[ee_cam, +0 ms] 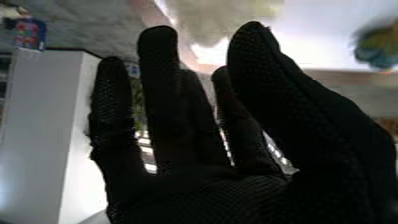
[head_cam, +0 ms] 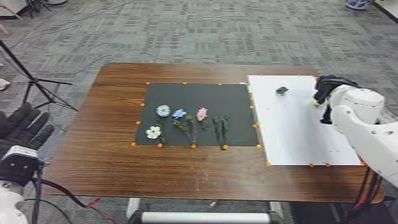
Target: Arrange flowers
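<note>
My right hand (head_cam: 330, 87) is over the right edge of the white sheet (head_cam: 311, 135), palm sideways. In the right wrist view the right hand (ee_cam: 204, 185) has its fingers straight, and a blurred blue and yellow flower (ee_cam: 378, 49) lies beyond the thumb. On the white sheet sits a small dark blue flower (head_cam: 282, 90). The black mat (head_cam: 235, 95) holds a pale blue round flower (head_cam: 163, 110), a blue flower (head_cam: 179, 114), a pink flower (head_cam: 202, 114), a white flower (head_cam: 154, 132) and green stems (head_cam: 221, 131). My left hand (head_cam: 22, 129) rests open, palm up, left of the table.
Both mat and sheet lie on the brown table (head_cam: 107, 125), with small orange markers (head_cam: 194, 146) along their edges. A black tripod (head_cam: 34, 79) stands left of the table. A large white box-like object (ee_cam: 44, 125) is in the right wrist view.
</note>
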Robot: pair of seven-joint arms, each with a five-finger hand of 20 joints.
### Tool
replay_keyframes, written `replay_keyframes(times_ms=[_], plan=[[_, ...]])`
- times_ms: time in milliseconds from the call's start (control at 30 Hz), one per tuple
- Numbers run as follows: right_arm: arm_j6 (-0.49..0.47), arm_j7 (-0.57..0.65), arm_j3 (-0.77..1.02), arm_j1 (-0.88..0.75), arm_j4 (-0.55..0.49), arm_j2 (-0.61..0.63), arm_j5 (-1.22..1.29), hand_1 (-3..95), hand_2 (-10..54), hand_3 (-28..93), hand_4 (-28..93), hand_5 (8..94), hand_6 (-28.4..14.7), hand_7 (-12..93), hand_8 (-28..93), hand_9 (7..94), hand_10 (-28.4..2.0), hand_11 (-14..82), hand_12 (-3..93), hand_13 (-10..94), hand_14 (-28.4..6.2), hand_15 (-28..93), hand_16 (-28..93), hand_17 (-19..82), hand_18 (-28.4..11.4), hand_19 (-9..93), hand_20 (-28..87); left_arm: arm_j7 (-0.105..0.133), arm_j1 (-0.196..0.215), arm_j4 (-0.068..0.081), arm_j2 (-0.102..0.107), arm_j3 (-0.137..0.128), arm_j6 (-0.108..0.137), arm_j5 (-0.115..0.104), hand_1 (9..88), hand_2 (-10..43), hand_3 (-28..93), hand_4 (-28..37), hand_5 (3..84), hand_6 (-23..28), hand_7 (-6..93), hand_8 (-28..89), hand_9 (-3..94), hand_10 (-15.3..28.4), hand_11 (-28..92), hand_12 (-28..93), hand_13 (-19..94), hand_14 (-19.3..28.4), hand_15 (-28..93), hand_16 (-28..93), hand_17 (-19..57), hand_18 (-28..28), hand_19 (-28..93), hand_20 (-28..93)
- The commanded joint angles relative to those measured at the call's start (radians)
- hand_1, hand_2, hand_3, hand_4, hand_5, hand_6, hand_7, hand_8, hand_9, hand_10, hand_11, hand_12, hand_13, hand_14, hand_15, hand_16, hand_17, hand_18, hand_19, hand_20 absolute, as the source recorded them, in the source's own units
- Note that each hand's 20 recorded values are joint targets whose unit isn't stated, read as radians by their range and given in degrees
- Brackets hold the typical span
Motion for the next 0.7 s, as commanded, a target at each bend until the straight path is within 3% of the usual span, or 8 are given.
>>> replay_keyframes(times_ms=[33,133,200,267,367,433,567,700], plan=[[0.049,0.043,-0.003,-0.029,0.011,-0.008,0.008,53.8,-9.5,78,-28,41.7,-5.2,13,-11,41.7,-15.7,11.6,11.8,51,-11.5,54,24,24,-23.4,72,31,0.006,-0.025,0.008,0.024,0.004,-0.009,0.011,26.8,17.2,71,-28.3,40.1,8.7,11.9,-8,33.0,13.5,19,12,25,13.5,31,-2,-1.9,12.3,25,13],[0.073,0.045,-0.001,-0.041,0.016,-0.007,0.012,55.1,-9.5,76,-28,44.2,-4.7,14,-11,45.3,-15.5,12.6,11.8,53,-10.2,53,26,25,-23.5,73,31,-0.036,-0.041,0.02,0.031,-0.001,-0.019,0.068,26.8,17.2,71,-28.3,40.1,8.7,11.8,-8,33.0,13.4,19,12,25,13.5,31,-3,-1.9,12.4,25,13],[0.087,0.039,0.001,-0.055,0.014,-0.005,0.001,55.9,-9.5,74,-28,45.6,-4.6,15,-12,48.0,-14.9,13.2,11.9,54,-9.5,52,28,25,-23.5,73,31,-0.054,-0.051,0.027,0.041,-0.004,-0.029,0.086,26.8,17.2,71,-28.3,40.1,8.7,11.5,-8,33.0,13.4,18,12,25,13.4,31,-3,-1.9,12.4,25,13],[0.099,0.039,-0.006,-0.058,0.017,-0.006,-0.009,57.8,-9.5,71,-28,47.9,-3.8,15,-12,51.7,-13.9,13.9,12.3,56,-8.2,50,30,26,-23.3,73,31,-0.058,-0.063,0.033,0.051,-0.005,-0.031,0.09,26.8,17.1,72,-28.3,39.8,8.6,11.0,-8,33.1,13.3,18,12,25,13.2,29,-3,-1.8,12.4,24,12],[0.159,0.061,-0.016,-0.065,0.024,-0.008,0.0,60.9,-9.5,67,-28,52.1,-2.6,17,-12,55.8,-13.0,14.7,12.7,59,-6.7,48,33,27,-23.2,74,32,-0.073,-0.084,0.04,0.074,-0.001,-0.017,0.103,26.8,17.1,71,-28.3,39.7,8.5,10.4,-8,33.0,13.0,17,11,25,13.7,27,-4,-1.4,12.2,23,12],[0.2,0.067,-0.023,-0.071,0.03,-0.009,0.007,62.0,-9.5,66,-28,55.3,-2.2,18,-12,57.9,-12.8,15.6,13.1,60,-6.1,48,34,28,-23.0,74,32,-0.074,-0.093,0.043,0.087,0.001,-0.02,0.097,26.8,17.1,71,-28.3,39.7,8.4,10.4,-8,33.0,13.0,17,11,24,13.5,26,-4,-1.5,12.0,23,12],[0.254,0.066,-0.033,-0.088,0.025,-0.007,-0.004,63.7,-9.5,64,-28,61.4,-0.3,22,-14,65.0,-11.2,18.2,15.1,63,-5.0,47,37,29,-22.7,75,33,-0.075,-0.111,0.043,0.088,0.012,-0.026,0.104,26.8,17.1,71,-28.3,39.6,8.4,10.4,-8,32.8,13.1,17,11,23,13.2,26,-2,-1.5,11.8,23,12],[0.309,0.058,-0.042,-0.103,0.002,0.0,-0.024,65.7,-9.5,62,-28,67.7,0.6,30,-2,79.2,-7.1,8.2,34.1,67,-4.8,47,41,30,-22.4,76,35,-0.073,-0.111,0.04,0.081,0.024,-0.018,0.11,26.8,17.1,71,-28.3,39.6,8.4,10.5,-8,32.8,13.1,17,12,24,13.2,27,-2,-1.5,11.8,23,12]])
